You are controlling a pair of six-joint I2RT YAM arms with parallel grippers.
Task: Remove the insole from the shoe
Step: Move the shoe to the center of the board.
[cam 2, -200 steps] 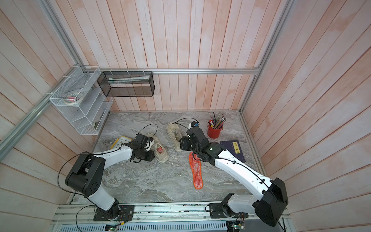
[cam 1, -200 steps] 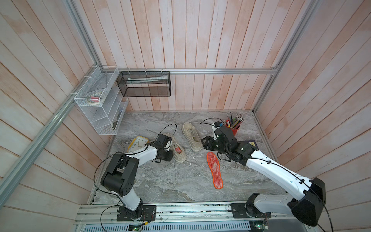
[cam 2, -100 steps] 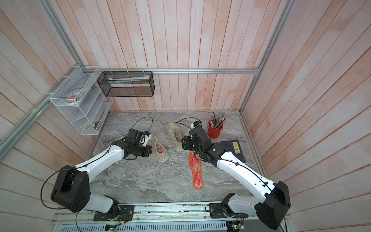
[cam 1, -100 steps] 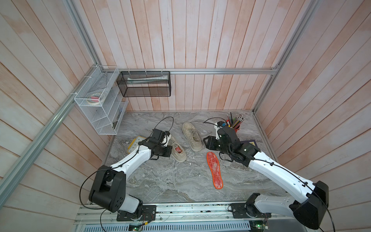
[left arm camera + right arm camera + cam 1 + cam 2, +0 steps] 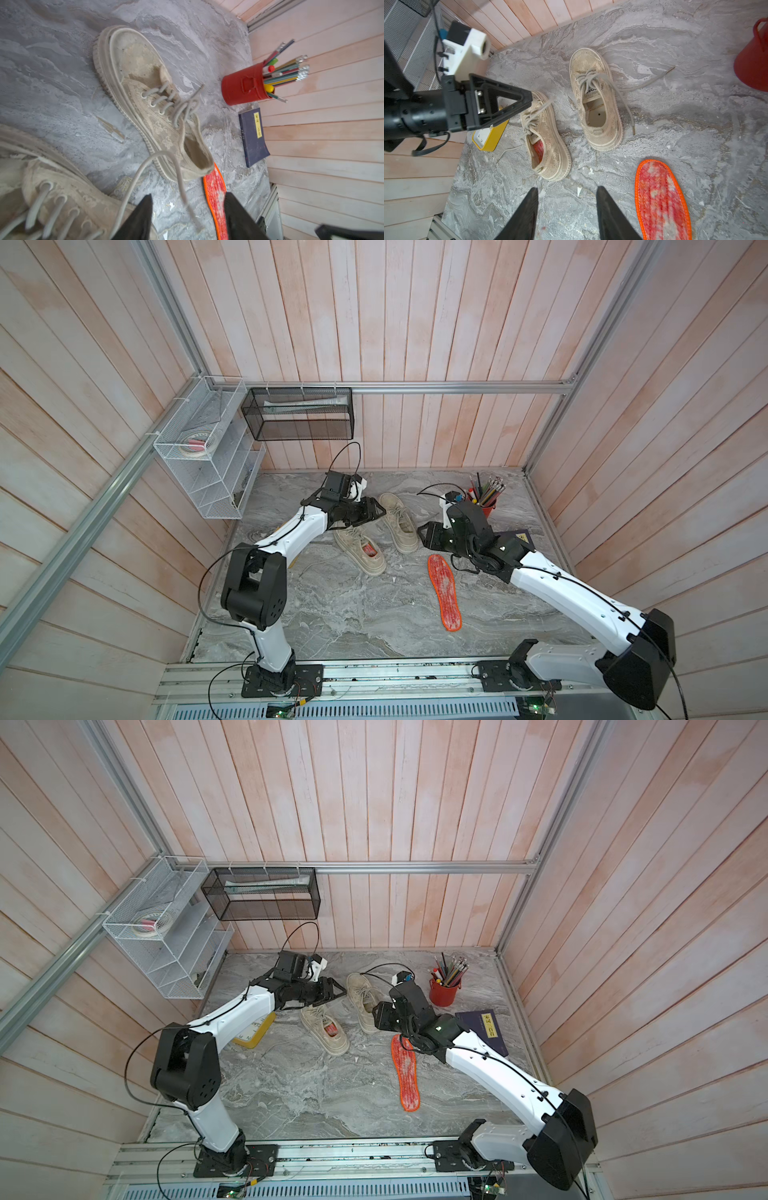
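Two beige lace-up shoes stand mid-table. The left shoe [image 5: 357, 549] [image 5: 548, 145] holds a red insole [image 5: 369, 549] [image 5: 538, 149]. The right shoe [image 5: 398, 522] [image 5: 598, 108] is empty inside. A second red, orange-edged insole [image 5: 444, 591] [image 5: 661, 199] lies flat on the table in front of it. My left gripper [image 5: 376, 510] [image 5: 188, 195] hovers open above the left shoe's toe, and a loose lace [image 5: 145, 166] from that shoe hangs blurred between its fingers, not pinched. My right gripper [image 5: 422, 535] [image 5: 567, 188] is open over bare table, just in front of the two shoes' heels.
A red pencil cup [image 5: 484, 506] and a dark blue book [image 5: 486, 1029] sit at the back right. A yellow tin [image 5: 255, 1031] lies under my left arm. A white wire rack [image 5: 208, 456] and a black mesh basket [image 5: 299, 414] hang on the walls.
My left gripper rose from the left shoe's laces toward the back right, shut, then opened, and the lace now hangs free. My right gripper kept its place and stayed open.
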